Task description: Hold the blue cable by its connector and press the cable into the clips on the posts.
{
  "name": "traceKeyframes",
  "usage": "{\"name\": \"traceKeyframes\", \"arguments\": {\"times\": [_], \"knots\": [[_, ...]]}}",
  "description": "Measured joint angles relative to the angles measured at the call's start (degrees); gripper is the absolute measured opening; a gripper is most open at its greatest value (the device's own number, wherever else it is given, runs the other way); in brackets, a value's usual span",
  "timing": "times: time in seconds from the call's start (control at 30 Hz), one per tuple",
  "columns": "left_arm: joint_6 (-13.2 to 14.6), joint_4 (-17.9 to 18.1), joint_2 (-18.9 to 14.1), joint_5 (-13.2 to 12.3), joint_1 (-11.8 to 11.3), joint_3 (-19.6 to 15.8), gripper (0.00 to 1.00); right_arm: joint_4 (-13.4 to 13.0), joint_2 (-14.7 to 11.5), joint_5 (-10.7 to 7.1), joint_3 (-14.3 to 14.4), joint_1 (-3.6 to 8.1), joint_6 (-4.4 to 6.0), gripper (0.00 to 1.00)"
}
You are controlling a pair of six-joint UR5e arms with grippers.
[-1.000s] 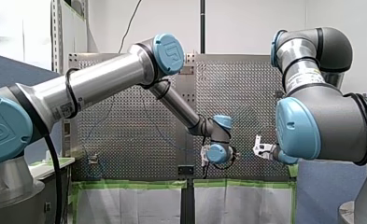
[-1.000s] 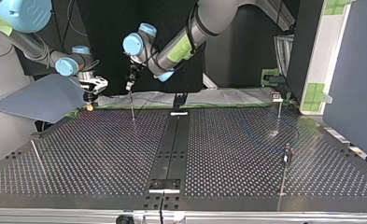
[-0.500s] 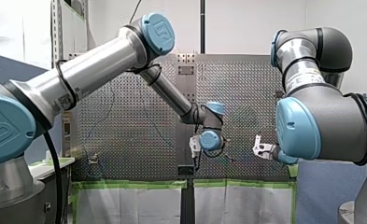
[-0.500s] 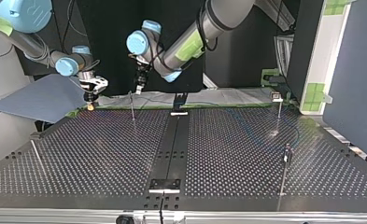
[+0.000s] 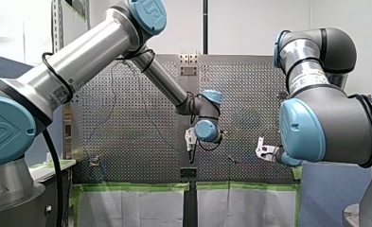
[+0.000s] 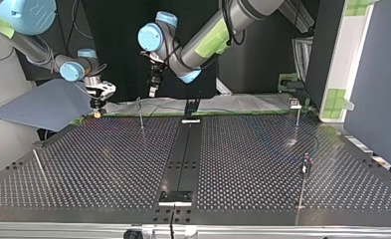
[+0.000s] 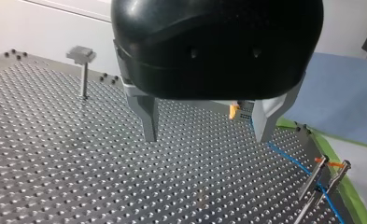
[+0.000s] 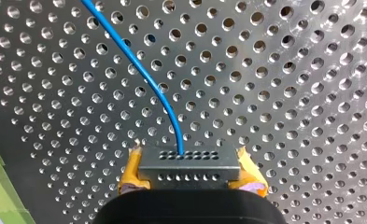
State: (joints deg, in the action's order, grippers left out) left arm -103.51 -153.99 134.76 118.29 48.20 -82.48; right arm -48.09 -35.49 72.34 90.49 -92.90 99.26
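In the right wrist view my right gripper point(image 8: 189, 175) is shut with its yellow pads on the grey connector point(image 8: 189, 161). The blue cable point(image 8: 139, 70) runs out of the connector and away over the perforated table. In the left wrist view my left gripper point(image 7: 207, 137) hangs above the table, its metal fingers point(image 7: 149, 119) open and empty. Beside it the blue cable point(image 7: 286, 157) leads to two slanted posts point(image 7: 317, 173) with orange-tipped clips. In the top view my left gripper point(image 6: 154, 88) is up beside a thin post point(image 6: 141, 112), and my right gripper point(image 6: 98, 107) is at the far left.
More clip posts stand on the table: one at the top view's far right point(image 6: 297, 112), one nearer on the right point(image 6: 306, 167), and a slanted one at the left edge point(image 6: 40, 167). A blue sheet point(image 6: 44, 104) lies beyond the table's left corner. A black rail point(image 6: 183, 159) runs down the middle.
My left arm has lifted and swung toward the top view's right, away from the thin post. My right gripper has stayed put with the connector.
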Motion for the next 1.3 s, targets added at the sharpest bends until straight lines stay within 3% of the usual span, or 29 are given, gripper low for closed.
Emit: {"name": "traceKeyframes", "arguments": {"times": [0.87, 1.3], "knots": [[-1.4, -0.1, -15.4, 2.9, 1.6, -15.4, 1.00, 0.1, 0.0, 0.40, 0.0, -0.85, -0.57, 0.00], [-3.0, -0.2, -22.7, 4.2, 3.0, -22.7, 1.00, 1.9, 0.0, 1.73, 0.0, -0.92, -2.15, 0.00]]}}
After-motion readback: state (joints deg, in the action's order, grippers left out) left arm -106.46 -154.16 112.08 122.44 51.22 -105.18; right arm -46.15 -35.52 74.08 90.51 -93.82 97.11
